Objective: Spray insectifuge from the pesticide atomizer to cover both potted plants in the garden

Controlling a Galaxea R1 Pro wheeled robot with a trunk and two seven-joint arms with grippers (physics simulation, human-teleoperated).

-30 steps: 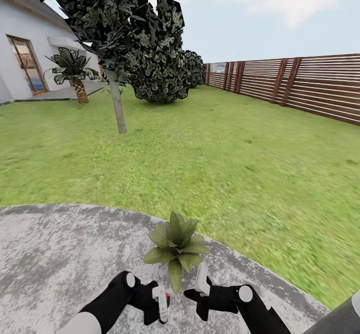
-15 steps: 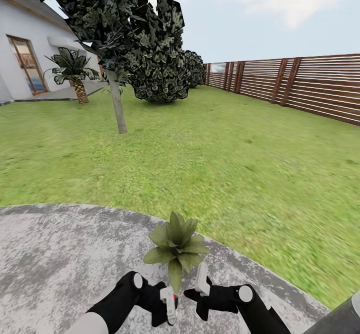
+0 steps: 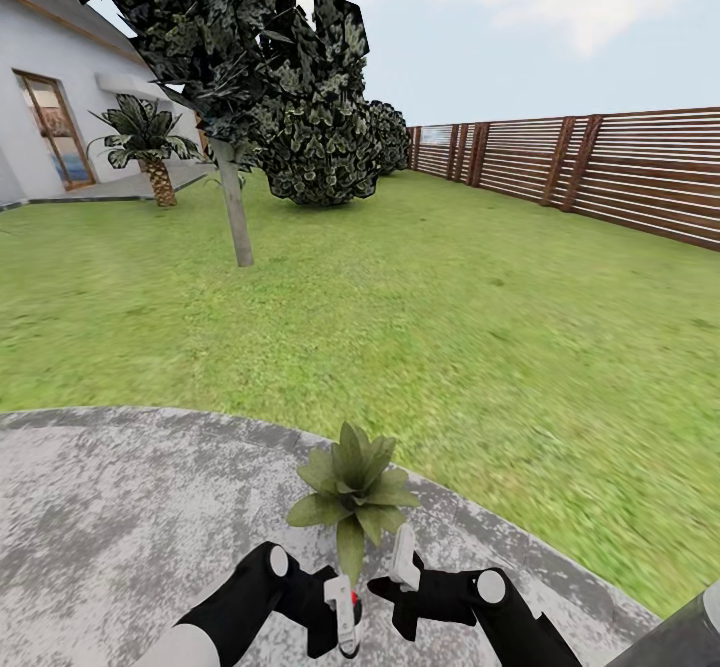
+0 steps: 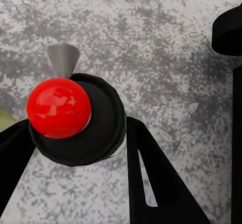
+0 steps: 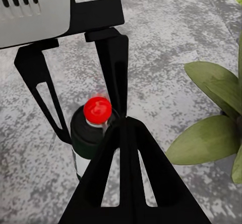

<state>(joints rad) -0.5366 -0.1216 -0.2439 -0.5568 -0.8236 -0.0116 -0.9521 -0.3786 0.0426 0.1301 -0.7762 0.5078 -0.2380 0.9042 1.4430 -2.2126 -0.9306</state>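
Since a second ago the left gripper (image 3: 345, 612) has shifted right, toward the potted plant (image 3: 352, 492) on the near stone patio (image 3: 120, 507). It grasps the pesticide atomizer (image 5: 89, 133), red-capped, just in front of the plant. The right gripper (image 3: 402, 559) is clenched.

The atomizer (image 5: 91, 133), dark with a red top, is held upright above the grey patio (image 3: 120, 507) just beside a leafy green potted plant (image 3: 352, 492) near the lawn (image 3: 400, 327).
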